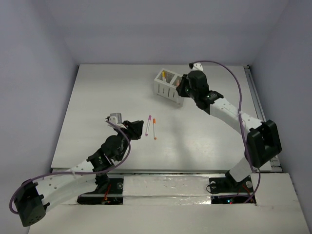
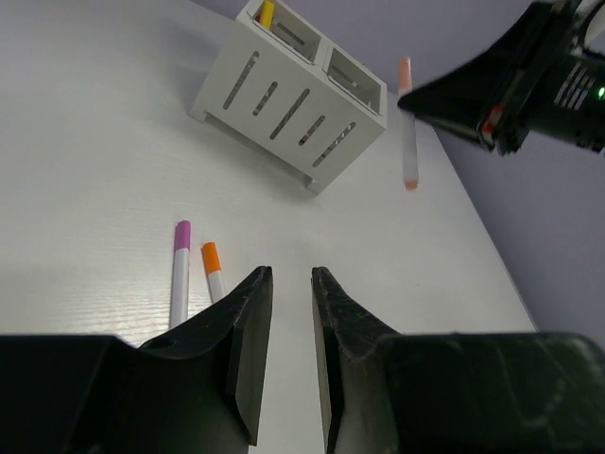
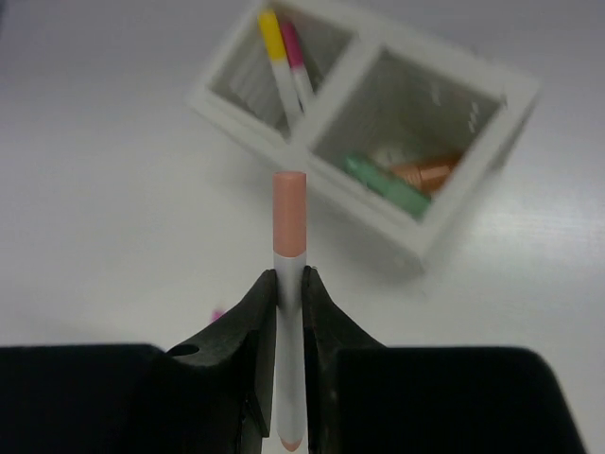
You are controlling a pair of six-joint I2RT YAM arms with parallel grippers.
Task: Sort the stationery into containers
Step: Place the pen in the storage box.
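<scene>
The white two-compartment box (image 1: pixel 167 88) stands at the back of the table. In the right wrist view, one compartment of the box (image 3: pixel 473 142) holds a yellow-capped pen (image 3: pixel 272 43) and a magenta-capped pen (image 3: pixel 295 57). The other holds a mint-green piece (image 3: pixel 383 185) and an orange block (image 3: pixel 425 173). My right gripper (image 3: pixel 289 276) is shut on a pink-capped pen (image 3: pixel 288 222), held upright in the air beside the box; the pen also shows in the left wrist view (image 2: pixel 407 123). A purple-capped pen (image 1: pixel 148 125) and an orange-capped pen (image 1: pixel 154 128) lie mid-table. My left gripper (image 2: pixel 291 274) is open and empty, just left of them.
The table's raised right edge (image 1: pixel 253 92) runs close behind the right arm. Grey walls enclose the table on three sides. The purple cable (image 1: pixel 229 73) loops above the right arm.
</scene>
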